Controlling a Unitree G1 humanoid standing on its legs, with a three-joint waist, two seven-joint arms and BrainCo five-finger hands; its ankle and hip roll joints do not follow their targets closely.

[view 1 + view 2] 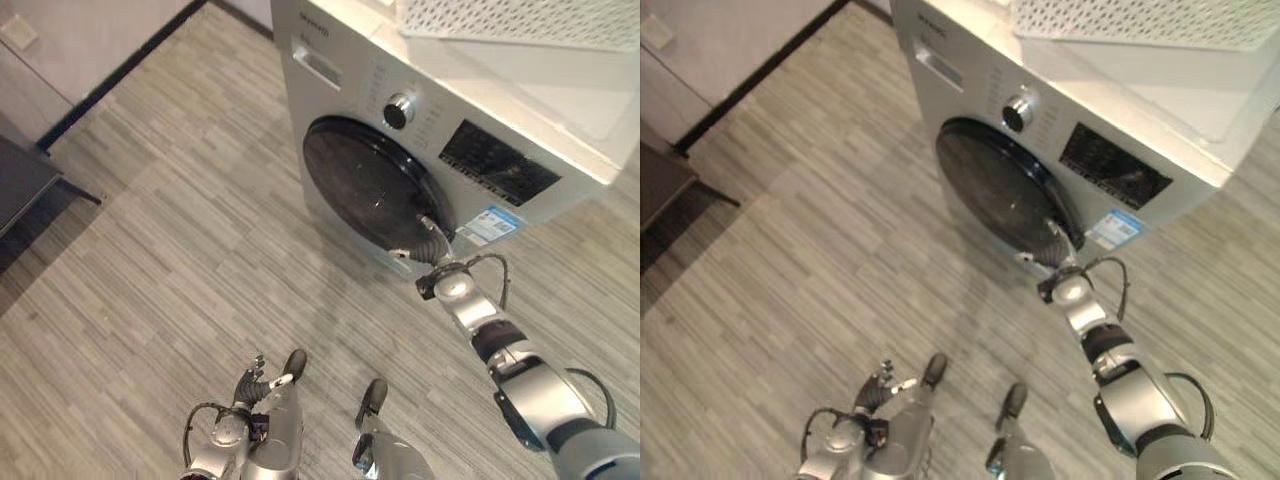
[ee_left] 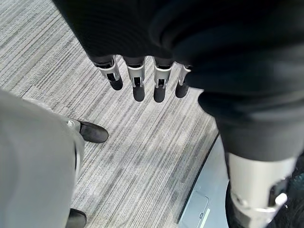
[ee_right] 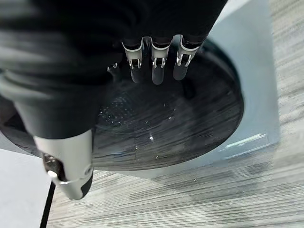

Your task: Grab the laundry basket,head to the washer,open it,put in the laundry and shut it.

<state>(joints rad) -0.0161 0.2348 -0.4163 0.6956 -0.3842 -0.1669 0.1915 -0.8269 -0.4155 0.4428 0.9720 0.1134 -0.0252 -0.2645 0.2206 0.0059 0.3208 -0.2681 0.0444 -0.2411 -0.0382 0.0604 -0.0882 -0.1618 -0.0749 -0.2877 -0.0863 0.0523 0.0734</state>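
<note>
Right wrist view: right hand (image 3: 153, 66), fingers straight and apart, reaches the closed washer door (image 1: 365, 180) edge, probably to open it.

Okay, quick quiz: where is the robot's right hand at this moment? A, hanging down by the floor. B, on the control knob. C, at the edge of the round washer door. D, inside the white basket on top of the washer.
C: the right hand reaches to the rim of the closed dark washer door, well below the knob.

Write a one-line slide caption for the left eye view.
Right hand at the closed washer door; white basket on top.
</note>
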